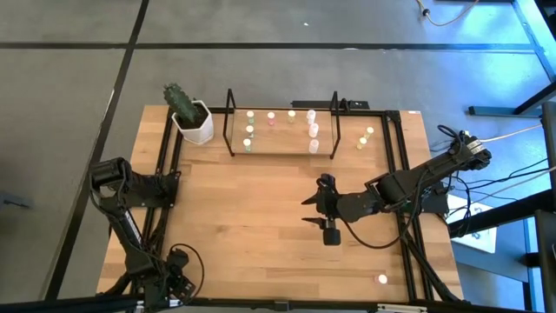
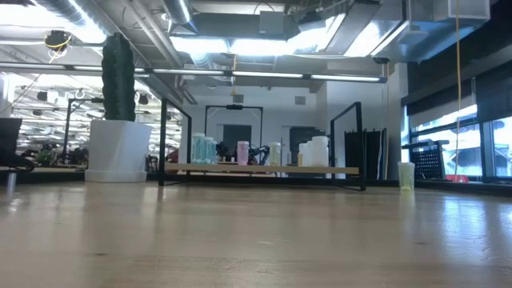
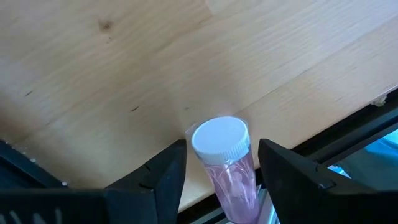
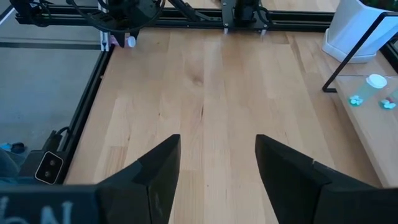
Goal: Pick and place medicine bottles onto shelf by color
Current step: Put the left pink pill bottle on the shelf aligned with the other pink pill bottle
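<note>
While its lower body was cut off from view, a pink bottle (image 3: 222, 163) with a white cap sat between the closing left gripper (image 3: 221, 180) fingers, at the table (image 1: 261, 217) corner farthest from the shelf (image 1: 282, 130). Just short of the shelf, the right gripper (image 1: 315, 211) hovered mid-table, jaws parted and empty.

Lit brightly and evenly from overhead. Ceiling strips (image 2: 240, 44) blown out to white glare in the low view, mirrored as a pale sheen across the table (image 2: 256, 240); cactus (image 2: 118, 76) dark against that backlight. Only faint, soft shadows beneath the right gripper (image 1: 310, 210). Washed-out bright patch on the wood just ahead of the left gripper (image 3: 222, 148), around the white cap of the pink bottle (image 3: 235, 183). Cooler daylight spilling in beyond the right arm's outer side.
</note>
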### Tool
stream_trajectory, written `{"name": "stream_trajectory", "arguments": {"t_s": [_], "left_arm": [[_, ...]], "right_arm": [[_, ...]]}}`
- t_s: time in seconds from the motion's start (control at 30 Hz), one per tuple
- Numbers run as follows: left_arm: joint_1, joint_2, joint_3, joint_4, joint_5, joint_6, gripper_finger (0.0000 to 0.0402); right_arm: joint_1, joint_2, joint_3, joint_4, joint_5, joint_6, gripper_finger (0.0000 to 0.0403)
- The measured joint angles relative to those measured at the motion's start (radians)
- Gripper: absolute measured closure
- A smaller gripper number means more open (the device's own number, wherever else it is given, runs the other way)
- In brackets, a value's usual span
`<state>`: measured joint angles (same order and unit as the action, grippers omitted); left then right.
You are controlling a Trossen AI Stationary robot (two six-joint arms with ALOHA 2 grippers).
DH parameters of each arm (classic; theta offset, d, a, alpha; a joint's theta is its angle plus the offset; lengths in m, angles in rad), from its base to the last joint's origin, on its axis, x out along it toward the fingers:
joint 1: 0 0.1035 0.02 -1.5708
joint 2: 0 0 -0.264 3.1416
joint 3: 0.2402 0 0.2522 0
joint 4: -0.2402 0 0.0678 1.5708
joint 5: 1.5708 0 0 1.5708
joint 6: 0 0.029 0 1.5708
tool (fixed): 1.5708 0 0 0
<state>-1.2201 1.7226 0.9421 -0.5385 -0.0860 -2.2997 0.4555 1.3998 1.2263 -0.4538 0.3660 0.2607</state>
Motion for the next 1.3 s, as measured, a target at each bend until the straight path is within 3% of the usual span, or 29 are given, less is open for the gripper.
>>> {"name": "stream_trajectory", "arguments": {"t_s": [0.13, 0.5, 0.77, 1.0, 1.17, 1.3], "left_arm": [[0.000, 0.001, 0.000, -0.005, 0.003, 0.000, 0.0222], [0.000, -0.002, 0.000, -0.008, 0.005, 0.006, 0.0315], [0.021, -0.058, -0.004, -0.032, -0.131, 0.026, 0.0323], [0.120, -0.142, -0.004, -0.079, -0.290, 0.297, 0.0326], [0.246, -0.188, -0.003, -0.119, -0.338, 0.613, 0.0320], [0.351, -0.200, -0.003, -0.115, -0.439, 0.853, 0.0319]], "right_arm": [[0.000, 0.000, 0.000, 0.000, 0.000, 0.000, 0.0194], [0.000, 0.000, 0.000, 0.000, 0.001, 0.000, 0.0194], [0.000, 0.000, 0.000, 0.000, 0.032, 0.000, 0.0194], [0.000, 0.000, 0.000, -0.001, 0.034, -0.004, 0.0194], [0.000, 0.000, 0.000, -0.001, 0.034, -0.003, 0.0194], [0.000, 0.000, 0.000, -0.001, 0.036, -0.003, 0.0194]]}}
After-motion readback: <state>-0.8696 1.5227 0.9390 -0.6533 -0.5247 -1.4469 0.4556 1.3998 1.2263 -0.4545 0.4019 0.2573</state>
